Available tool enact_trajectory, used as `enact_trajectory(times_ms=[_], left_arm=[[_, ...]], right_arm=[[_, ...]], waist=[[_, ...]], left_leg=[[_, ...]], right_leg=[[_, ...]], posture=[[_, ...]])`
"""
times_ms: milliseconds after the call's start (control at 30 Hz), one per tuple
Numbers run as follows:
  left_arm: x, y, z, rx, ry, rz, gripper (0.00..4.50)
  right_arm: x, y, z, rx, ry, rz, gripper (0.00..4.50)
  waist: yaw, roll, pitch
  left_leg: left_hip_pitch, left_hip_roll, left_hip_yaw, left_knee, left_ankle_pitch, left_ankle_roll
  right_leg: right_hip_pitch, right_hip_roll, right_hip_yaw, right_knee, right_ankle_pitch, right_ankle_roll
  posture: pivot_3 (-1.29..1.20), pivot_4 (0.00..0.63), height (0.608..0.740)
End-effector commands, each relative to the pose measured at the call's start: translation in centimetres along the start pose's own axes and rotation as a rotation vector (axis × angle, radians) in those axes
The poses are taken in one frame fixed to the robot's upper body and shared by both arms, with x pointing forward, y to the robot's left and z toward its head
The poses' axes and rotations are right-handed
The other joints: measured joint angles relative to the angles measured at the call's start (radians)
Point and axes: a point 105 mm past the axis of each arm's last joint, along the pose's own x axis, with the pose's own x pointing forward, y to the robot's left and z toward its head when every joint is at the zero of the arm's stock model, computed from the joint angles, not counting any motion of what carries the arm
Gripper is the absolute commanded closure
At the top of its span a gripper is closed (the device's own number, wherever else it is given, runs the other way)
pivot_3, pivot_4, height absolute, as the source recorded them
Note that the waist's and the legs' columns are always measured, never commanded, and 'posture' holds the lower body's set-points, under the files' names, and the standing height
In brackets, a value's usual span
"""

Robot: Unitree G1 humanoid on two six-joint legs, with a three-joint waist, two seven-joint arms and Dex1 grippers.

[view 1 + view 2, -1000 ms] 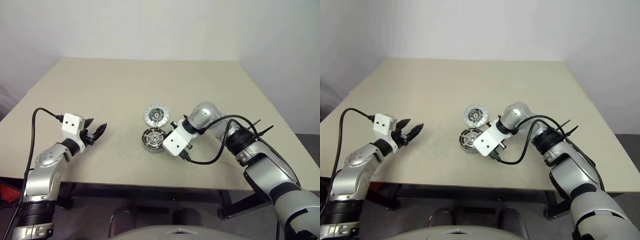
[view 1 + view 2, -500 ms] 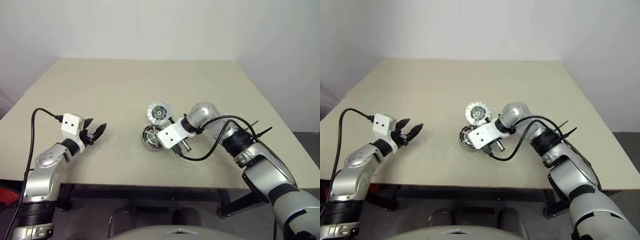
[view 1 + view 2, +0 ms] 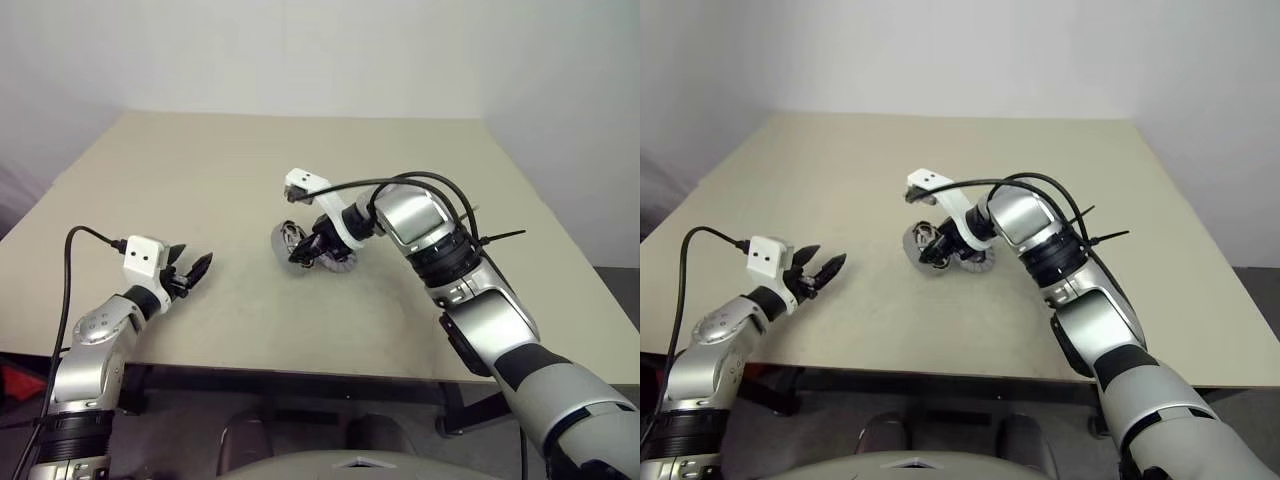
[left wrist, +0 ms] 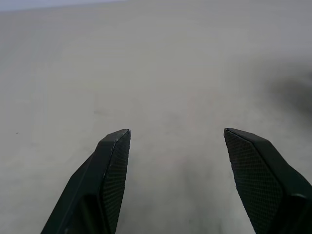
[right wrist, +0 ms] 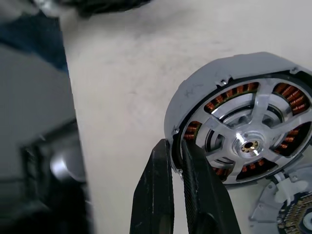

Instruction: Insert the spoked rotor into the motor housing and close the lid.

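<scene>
Copper windings show thru the gaps of the spoked rotor (image 5: 252,144), which sits inside the motor housing (image 5: 195,100), hub at centre. Housing is tilted off the beige surface (image 3: 200,180), lifted on one edge, near mid-surface.

R gripper (image 5: 176,146): fingers (image 5: 158,195) pinched shut on the housing's grey rim, one finger outside the wall, the other just inside by the windings. R arm reaches in from the right, wrist rolled over, white camera block up top, black cable looping above it.

Lid (image 5: 287,214): flat silver disc, just beside the housing, partly under it on the side nearer the R arm; only an edge w/ fine radial teeth shows in the R wrist view. In the head views it peeks out below the gripper (image 3: 335,262). Can't tell if it touches the housing.

L gripper (image 3: 190,272): well apart from the parts, over the near-left part of the surface, pointing roughly toward mid-surface. Fingers (image 4: 109,175) spread wide, nothing betw. them, bare surface ahead.
</scene>
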Motion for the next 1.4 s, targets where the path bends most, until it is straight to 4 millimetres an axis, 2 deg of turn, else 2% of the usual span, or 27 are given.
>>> enact_trajectory(times_ms=[33, 167, 400, 567, 767, 867, 1000, 1067, 1133, 1200, 1267, 1333, 1400], left_arm=[[-0.4, 0.5, 1.8, 0.044, -0.056, 0.013, 1.26], [-0.6, 0.6, 1.9, 0.050, -0.054, 0.017, 1.26], [-1.0, 0.6, 1.9, 0.054, -0.051, 0.023, 1.26], [-0.9, 0.8, 2.0, 0.054, -0.053, 0.028, 1.26], [-0.8, 0.8, 2.1, 0.053, -0.054, 0.026, 1.26], [-0.7, 0.8, 2.1, 0.054, -0.054, 0.024, 1.26], [-0.4, 0.7, 2.2, 0.052, -0.054, 0.017, 1.26], [-0.1, 0.4, 2.2, 0.045, -0.056, 0.002, 1.26], [0.2, -0.1, 2.2, 0.038, -0.055, -0.019, 1.26], [0.4, -0.4, 2.3, 0.029, -0.057, -0.035, 1.26], [0.5, -0.5, 2.4, 0.028, -0.058, -0.038, 1.26], [0.9, -0.1, 2.8, 0.032, -0.064, -0.027, 1.26], [1.3, 0.1, 3.1, 0.034, -0.070, -0.027, 1.26]], right_arm=[[-0.6, 0.2, 1.2, 0.050, -0.029, -0.033, 4.50], [0.5, 0.3, 0.8, 0.070, -0.009, -0.042, 4.50], [2.2, 0.3, 1.2, 0.108, -0.016, -0.051, 4.50], [3.3, 0.7, 0.4, 0.143, 0.013, -0.026, 4.50], [3.3, 0.8, 0.7, 0.146, 0.001, -0.025, 2.55], [2.6, 1.3, 1.5, 0.127, -0.029, -0.007, 1.60], [0.9, 1.9, 3.7, 0.043, -0.130, 0.022, 1.60], [-1.0, 1.8, 5.9, -0.033, -0.252, 0.031, 1.60], [-2.9, 0.8, 7.4, -0.177, -0.381, -0.024, 1.60], [-3.7, -0.9, 7.5, -0.232, -0.423, -0.095, 1.60], [-4.2, -2.5, 6.9, -0.235, -0.430, -0.144, 1.60], [-5.3, -4.9, 5.5, -0.238, -0.433, -0.240, 1.60], [-6.3, -7.2, 3.9, -0.266, -0.411, -0.355, 2.01]], waist=[[0.004, 0.000, 0.000], [0.004, 0.000, 0.002], [0.003, 0.000, 0.002], [0.004, 0.000, 0.001], [0.004, 0.000, 0.001], [0.004, 0.000, 0.001], [0.009, 0.000, 0.001], [0.014, 0.000, 0.001], [0.018, 0.000, 0.001], [0.022, -0.001, 0.001], [0.021, -0.002, 0.000], [0.023, -0.002, 0.000], [0.024, -0.003, 0.001]], left_leg=[[0.000, 0.000, 0.000, -0.001, 0.000, 0.000], [0.000, 0.000, 0.000, -0.002, 0.001, -0.003], [0.003, -0.001, 0.000, -0.012, 0.005, -0.009], [0.003, -0.001, 0.000, -0.014, 0.008, -0.014], [0.003, -0.001, 0.000, -0.014, 0.009, -0.016], [0.003, -0.001, 0.000, -0.014, 0.009, -0.016], [0.003, -0.001, 0.000, -0.014, 0.009, -0.016], [0.003, -0.001, 0.000, -0.014, 0.009, -0.016], [0.003, -0.001, 0.000, -0.014, 0.009, -0.016], [0.003, -0.001, 0.000, -0.014, 0.009, -0.016], [0.003, -0.001, 0.000, -0.014, 0.009, -0.016], [0.003, -0.001, 0.000, -0.014, 0.010, -0.016], [0.002, -0.001, 0.000, -0.014, 0.010, -0.017]], right_leg=[[0.000, 0.000, 0.000, 0.000, 0.000, 0.000], [-0.001, 0.000, 0.000, 0.000, 0.000, 0.000], [-0.002, 0.000, 0.000, -0.001, 0.000, 0.000], [-0.002, 0.000, 0.000, -0.001, -0.001, 0.000], [-0.003, 0.000, 0.000, -0.001, -0.001, 0.000], [-0.003, 0.000, 0.000, -0.001, -0.001, 0.000], [-0.003, 0.000, 0.000, -0.001, -0.001, 0.000], [-0.003, 0.000, 0.000, -0.001, -0.001, 0.000], [-0.003, 0.000, 0.000, -0.001, -0.001, 0.000], [-0.002, 0.000, 0.000, -0.001, -0.001, 0.000], [-0.002, 0.000, 0.000, -0.001, -0.001, 0.000], [-0.002, 0.000, 0.000, -0.001, -0.001, 0.000], [-0.002, 0.000, -0.001, -0.001, -0.001, 0.000]], posture=[[0.00, 0.000, 0.740], [0.00, 0.000, 0.740], [0.00, 0.000, 0.740], [0.00, 0.000, 0.740], [0.00, 0.000, 0.740], [0.00, 0.000, 0.740], [0.00, 0.000, 0.740], [0.00, 0.000, 0.740], [0.00, 0.000, 0.740], [0.00, 0.000, 0.740], [0.00, 0.000, 0.740], [0.00, 0.000, 0.740], [0.00, 0.000, 0.740]])
